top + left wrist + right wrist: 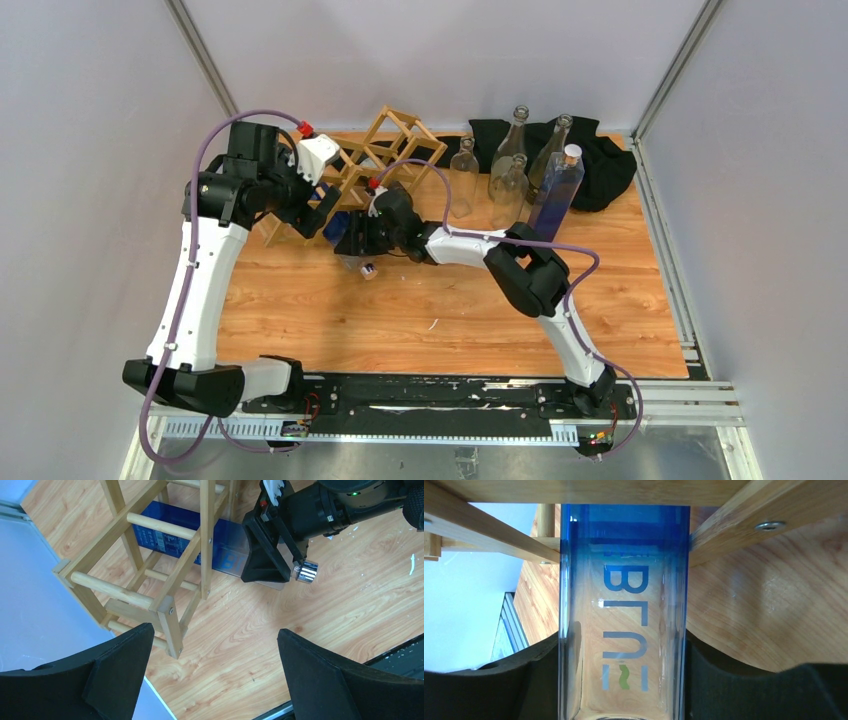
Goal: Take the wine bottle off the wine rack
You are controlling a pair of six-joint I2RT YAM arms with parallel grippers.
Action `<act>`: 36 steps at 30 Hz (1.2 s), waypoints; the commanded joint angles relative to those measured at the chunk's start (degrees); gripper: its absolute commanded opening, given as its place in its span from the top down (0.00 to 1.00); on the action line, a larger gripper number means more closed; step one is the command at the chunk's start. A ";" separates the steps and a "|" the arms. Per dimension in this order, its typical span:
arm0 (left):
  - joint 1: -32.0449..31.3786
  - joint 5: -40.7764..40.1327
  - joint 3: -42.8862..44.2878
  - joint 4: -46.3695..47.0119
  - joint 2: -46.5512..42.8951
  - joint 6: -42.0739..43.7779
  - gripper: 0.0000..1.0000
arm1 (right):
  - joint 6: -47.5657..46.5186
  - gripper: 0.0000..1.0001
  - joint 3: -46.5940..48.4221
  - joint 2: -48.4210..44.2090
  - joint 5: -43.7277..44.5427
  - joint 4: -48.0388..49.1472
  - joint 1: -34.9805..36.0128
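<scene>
Two fingers of the right claw (624, 647) are closed on opposite sides of the blue bottle (624, 575), which lies on its side in a low cell of the rack (395, 150), silver cap (305, 572) toward the arms; whether it bears on sticks or table (450, 320) is unclear. Left claw (212, 630) hangs spread wide over the rack's left end. Wood-grain table also carries upright clear bottles (463, 175) and a black cloth (610, 165) at far right; grey walls (90, 150) enclose three sides.
</scene>
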 commanded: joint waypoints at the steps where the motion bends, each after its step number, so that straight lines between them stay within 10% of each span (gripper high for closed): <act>1: 0.42 0.53 0.12 0.20 -0.90 1.20 0.00 | 0.29 0.45 -2.21 -0.73 -0.16 2.93 0.16; 9: 0.42 -0.18 -0.35 0.21 -1.03 2.63 0.00 | -0.21 1.00 -3.79 -5.86 -0.29 2.85 0.13; 27: 0.42 3.14 -4.56 0.31 -1.96 8.87 0.00 | 7.92 1.00 -30.69 -28.41 -8.04 15.15 1.27; 36: 0.42 9.13 -9.23 0.20 -5.14 16.54 0.00 | 7.87 1.00 -37.50 -42.73 -10.92 6.23 1.27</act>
